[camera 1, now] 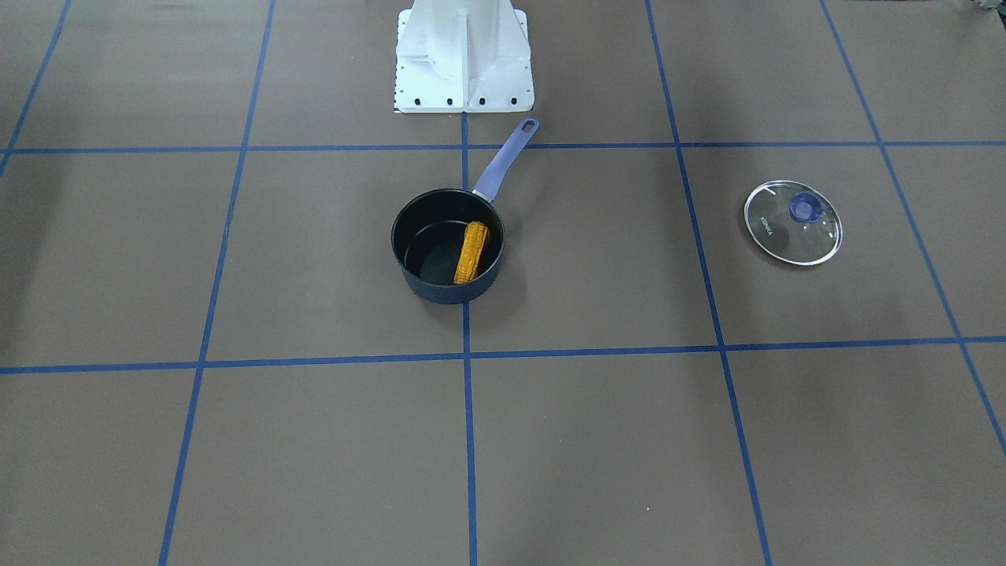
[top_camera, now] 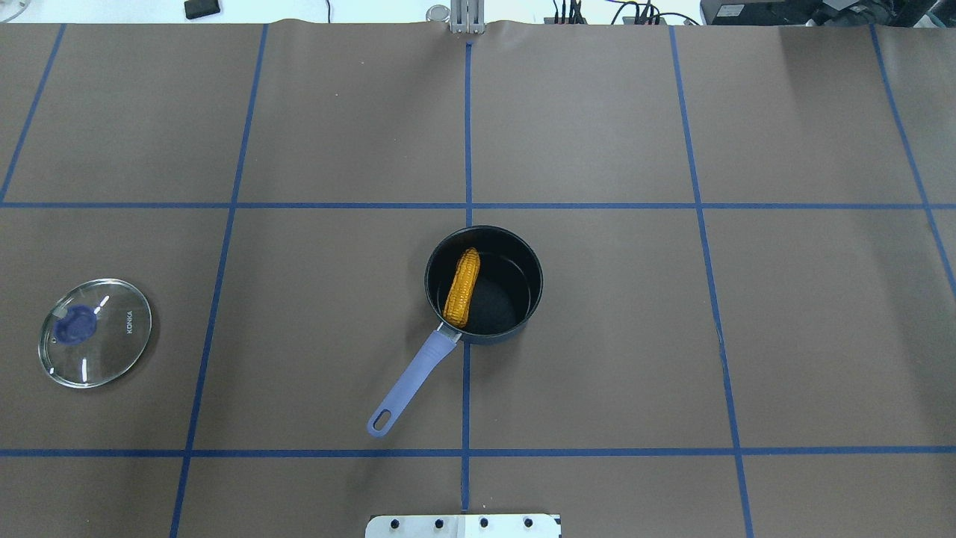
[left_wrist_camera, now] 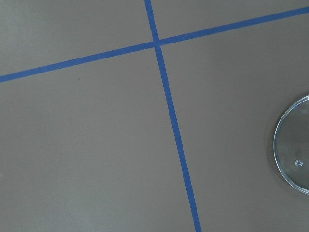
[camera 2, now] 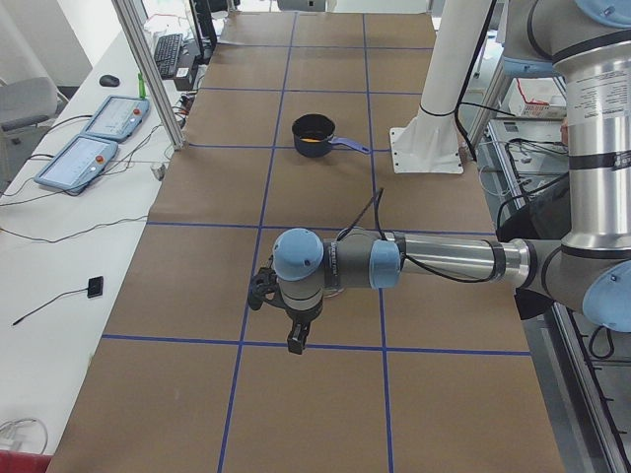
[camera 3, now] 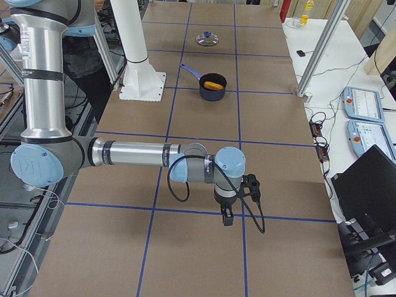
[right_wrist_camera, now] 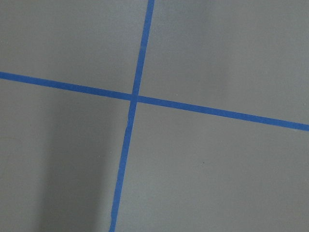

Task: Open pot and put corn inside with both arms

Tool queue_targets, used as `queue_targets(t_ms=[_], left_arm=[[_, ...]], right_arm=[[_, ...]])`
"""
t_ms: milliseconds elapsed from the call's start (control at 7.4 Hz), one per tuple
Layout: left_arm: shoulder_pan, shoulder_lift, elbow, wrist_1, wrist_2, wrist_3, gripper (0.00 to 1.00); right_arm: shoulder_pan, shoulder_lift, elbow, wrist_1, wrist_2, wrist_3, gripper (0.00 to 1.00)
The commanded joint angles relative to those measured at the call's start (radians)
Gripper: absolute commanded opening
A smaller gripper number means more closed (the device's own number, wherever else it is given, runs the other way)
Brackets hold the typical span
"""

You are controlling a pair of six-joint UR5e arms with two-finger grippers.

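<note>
Left gripper [camera 2: 296,333] hangs fingers-down over the desk's left end. It shows only in the side camera, so I cannot tell whether the jaws are apart or together. Lid [top_camera: 95,332] lies flat near the left edge, well apart from the pot [top_camera: 532,278]. The pot stands at the desk's centre with its handle [top_camera: 411,382] angled toward the robot-side edge. Corn [top_camera: 462,288] lies inside the pot along its left wall, tip toward the far edge, and below the rim as far as I can judge. Right gripper [camera 3: 227,213] hangs over the right end. I see nothing held in it, and here too I cannot tell the jaw state. Judgement: lid off, corn in, task looks complete, and only parking the arms is left. To do that well I would raise both arms straight up before any sideways travel. I would route the left one clear of the lid and send neither across the handle, since a knock there could tip the pot.
</note>
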Motion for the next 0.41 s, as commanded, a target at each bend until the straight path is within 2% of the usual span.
queue_targets(t_ms=[0,270], left_arm=[[0.0,0.0,0.001,0.0,0.0,-0.003,0.99],[0.0,0.0,0.001,0.0,0.0,-0.003,0.99]], right_arm=[[-0.003,0.001,0.0,0.0,0.0,0.001,1.0],[-0.006,0.001,0.0,0.002,-0.001,0.001,1.0]])
